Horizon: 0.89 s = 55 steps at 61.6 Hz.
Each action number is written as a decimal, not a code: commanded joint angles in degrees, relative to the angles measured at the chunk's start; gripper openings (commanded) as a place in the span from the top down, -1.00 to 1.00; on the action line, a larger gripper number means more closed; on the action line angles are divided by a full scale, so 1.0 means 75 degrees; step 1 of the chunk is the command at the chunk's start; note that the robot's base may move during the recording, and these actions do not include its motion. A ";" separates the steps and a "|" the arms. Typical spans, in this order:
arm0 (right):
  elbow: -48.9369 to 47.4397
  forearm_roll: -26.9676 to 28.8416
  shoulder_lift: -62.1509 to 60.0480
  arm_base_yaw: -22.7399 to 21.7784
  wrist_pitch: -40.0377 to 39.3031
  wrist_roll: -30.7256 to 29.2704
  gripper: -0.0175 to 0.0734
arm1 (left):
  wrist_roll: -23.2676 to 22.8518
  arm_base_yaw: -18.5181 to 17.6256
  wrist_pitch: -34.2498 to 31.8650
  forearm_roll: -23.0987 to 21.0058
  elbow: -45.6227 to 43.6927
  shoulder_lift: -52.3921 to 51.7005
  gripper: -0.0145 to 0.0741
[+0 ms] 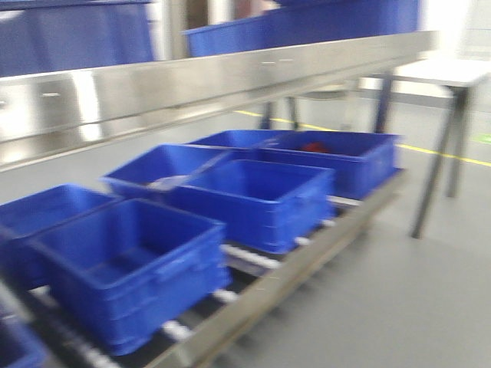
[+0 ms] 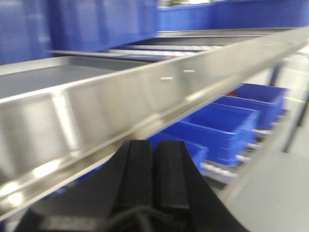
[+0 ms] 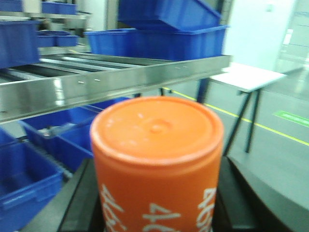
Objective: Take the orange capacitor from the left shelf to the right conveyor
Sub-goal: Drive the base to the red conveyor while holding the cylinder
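so the right tool [image 3: 157,209] is clamped on the orange capacitor [image 3: 157,145], the left tool [image 2: 154,170] is closed up tight on nothing, just under the left shelf [image 2: 120,99] lip, blue bins [image 1: 253,201] lower down.

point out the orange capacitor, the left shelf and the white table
orange capacitor [image 3: 157,130], right wrist view, centre of its top cap
left shelf [image 2: 145,99], left wrist view, its shiny front lip
white table [image 1: 453,70], front view, bare tabletop
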 commanded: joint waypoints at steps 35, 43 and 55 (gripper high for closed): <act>-0.0213 -0.0044 0.0100 -0.0058 -0.0678 -0.0027 0.49 | -0.0013 -0.0033 -0.0678 -0.0014 -0.0029 -0.0089 0.96; -0.0213 -0.0044 0.0100 -0.0058 -0.0678 -0.0027 0.49 | -0.0013 -0.0033 -0.0678 -0.0014 -0.0029 -0.0089 0.96; -0.0213 -0.0044 0.0100 -0.0058 -0.0678 -0.0027 0.49 | -0.0013 -0.0033 -0.0678 -0.0014 -0.0029 -0.0089 0.96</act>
